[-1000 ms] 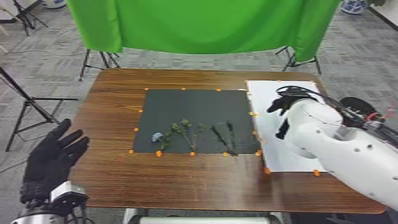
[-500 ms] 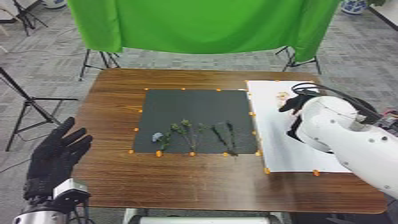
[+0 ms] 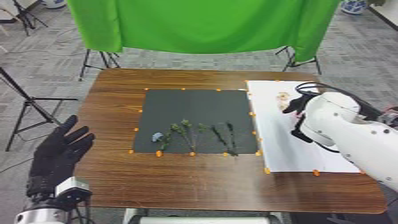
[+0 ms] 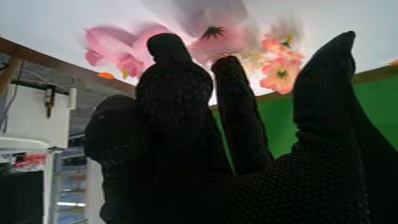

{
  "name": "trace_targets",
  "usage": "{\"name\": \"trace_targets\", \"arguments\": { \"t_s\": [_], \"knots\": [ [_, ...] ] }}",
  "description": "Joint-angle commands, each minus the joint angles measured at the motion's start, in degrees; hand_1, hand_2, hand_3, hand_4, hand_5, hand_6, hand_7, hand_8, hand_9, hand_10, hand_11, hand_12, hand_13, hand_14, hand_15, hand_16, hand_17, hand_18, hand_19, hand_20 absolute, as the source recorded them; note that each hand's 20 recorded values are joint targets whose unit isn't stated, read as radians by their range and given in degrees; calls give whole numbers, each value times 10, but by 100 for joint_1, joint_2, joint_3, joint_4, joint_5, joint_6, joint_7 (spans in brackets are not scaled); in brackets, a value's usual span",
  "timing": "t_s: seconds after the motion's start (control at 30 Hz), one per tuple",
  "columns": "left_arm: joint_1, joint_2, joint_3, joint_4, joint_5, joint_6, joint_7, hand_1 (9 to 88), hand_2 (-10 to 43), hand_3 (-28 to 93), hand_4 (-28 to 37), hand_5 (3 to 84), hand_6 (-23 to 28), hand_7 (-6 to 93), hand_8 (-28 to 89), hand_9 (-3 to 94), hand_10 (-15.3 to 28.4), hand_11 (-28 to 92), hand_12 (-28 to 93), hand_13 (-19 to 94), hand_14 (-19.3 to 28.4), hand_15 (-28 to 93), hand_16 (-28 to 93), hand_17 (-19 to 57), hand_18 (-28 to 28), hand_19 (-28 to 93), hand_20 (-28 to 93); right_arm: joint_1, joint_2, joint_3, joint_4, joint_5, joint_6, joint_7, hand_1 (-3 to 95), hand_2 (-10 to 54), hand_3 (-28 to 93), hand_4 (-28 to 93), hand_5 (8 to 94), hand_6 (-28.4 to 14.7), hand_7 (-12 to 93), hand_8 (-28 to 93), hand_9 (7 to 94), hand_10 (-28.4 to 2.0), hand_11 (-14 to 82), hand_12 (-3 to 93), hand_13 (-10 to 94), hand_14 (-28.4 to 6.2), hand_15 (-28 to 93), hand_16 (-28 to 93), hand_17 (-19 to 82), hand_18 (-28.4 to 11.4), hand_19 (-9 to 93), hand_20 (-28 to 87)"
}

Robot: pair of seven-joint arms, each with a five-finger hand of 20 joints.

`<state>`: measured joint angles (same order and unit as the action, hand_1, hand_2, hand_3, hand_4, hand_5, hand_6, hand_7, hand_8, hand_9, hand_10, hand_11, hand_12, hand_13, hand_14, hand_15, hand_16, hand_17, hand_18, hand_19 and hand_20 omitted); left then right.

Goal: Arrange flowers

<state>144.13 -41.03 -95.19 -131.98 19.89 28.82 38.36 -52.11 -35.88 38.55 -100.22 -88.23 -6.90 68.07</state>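
Logging pink flowers on white sheet, far right part of desk, stems on black sheet; we mark right robot hand released near flowers, left robot hand released by left edge.

Green cloth: hangs beyond the table. Black stand: at left, on grey carpet. Blue-and-white object, perhaps a vase: far right.

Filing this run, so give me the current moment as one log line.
right hand: open, over white sheet, beside pink flowers | left hand: open, at table's left side | dark sheet: green sprigs near edge
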Motion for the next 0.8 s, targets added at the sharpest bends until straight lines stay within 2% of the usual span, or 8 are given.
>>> {"name": "trace_targets", "arguments": {
  "t_s": [0.03,0.1,0.13,0.3,0.33,0.6,0.73,0.8],
  "knots": [
    [9,5,-11,17,-12,-49,-10,303,73,658,-211,371,97,112,-83,330,194,291,100,218,259,559,-131,-85,237,482,69,-79,-134,-76,-106,21,-206,-31,269,59,710,-193,517,-32,125,-93,712,-200,215,158,779,-106,720,140,610,-145,932,247],
    [8,3,-16,13,-3,-52,-27,303,73,657,-211,371,97,112,-83,329,194,291,100,217,259,560,-131,-85,237,482,69,-95,-160,-89,-137,10,-325,-5,270,59,712,-194,528,-33,128,-93,715,-197,216,158,780,-106,718,140,610,-145,932,246],
    [8,61,13,14,-59,-27,41,303,73,657,-211,371,97,111,-83,329,194,291,100,218,260,560,-131,-85,237,482,69,-86,-147,-137,-157,-23,-307,-11,271,58,712,-194,533,-33,129,-93,716,-197,216,158,780,-106,718,140,610,-145,932,245],
    [-7,-63,-9,16,51,-78,-65,304,74,657,-210,371,97,111,-84,330,194,291,100,217,259,559,-131,-85,237,483,69,28,-142,-337,-60,-50,-438,126,283,50,710,-194,545,-39,128,-93,721,-207,198,151,782,-102,707,138,618,-133,932,214],
    [-37,-113,-16,21,111,-100,-161,304,74,657,-210,371,96,111,-83,330,194,291,100,217,259,560,-131,-85,237,483,68,7,-111,-350,-67,-41,-439,171,288,47,710,-194,544,-40,127,-93,721,-210,193,150,783,-102,706,138,621,-131,932,203],
    [-38,-292,-67,6,263,-152,-323,304,74,657,-209,371,97,112,-84,329,194,291,100,218,259,561,-131,-84,237,485,69,-60,-84,-464,30,-50,-382,177,340,20,716,-199,550,-44,138,-92,702,-216,168,143,789,-94,681,132,625,-122,932,168],
    [-64,-351,-73,8,316,-179,-374,304,74,657,-209,371,97,111,-84,329,195,292,100,219,261,563,-131,-83,237,485,69,-5,-62,-675,49,-243,-239,120,419,-6,727,-209,592,-45,179,-97,706,-189,178,146,798,-79,669,131,625,-115,932,154],
    [-82,-367,-63,11,333,-186,-389,304,74,657,-209,371,98,111,-83,329,195,291,100,219,261,564,-132,-83,237,485,68,23,-38,-802,54,-384,-49,69,492,-43,719,-239,614,-49,223,-4,718,-164,193,148,811,-63,658,134,625,-109,932,151]
  ]
}}
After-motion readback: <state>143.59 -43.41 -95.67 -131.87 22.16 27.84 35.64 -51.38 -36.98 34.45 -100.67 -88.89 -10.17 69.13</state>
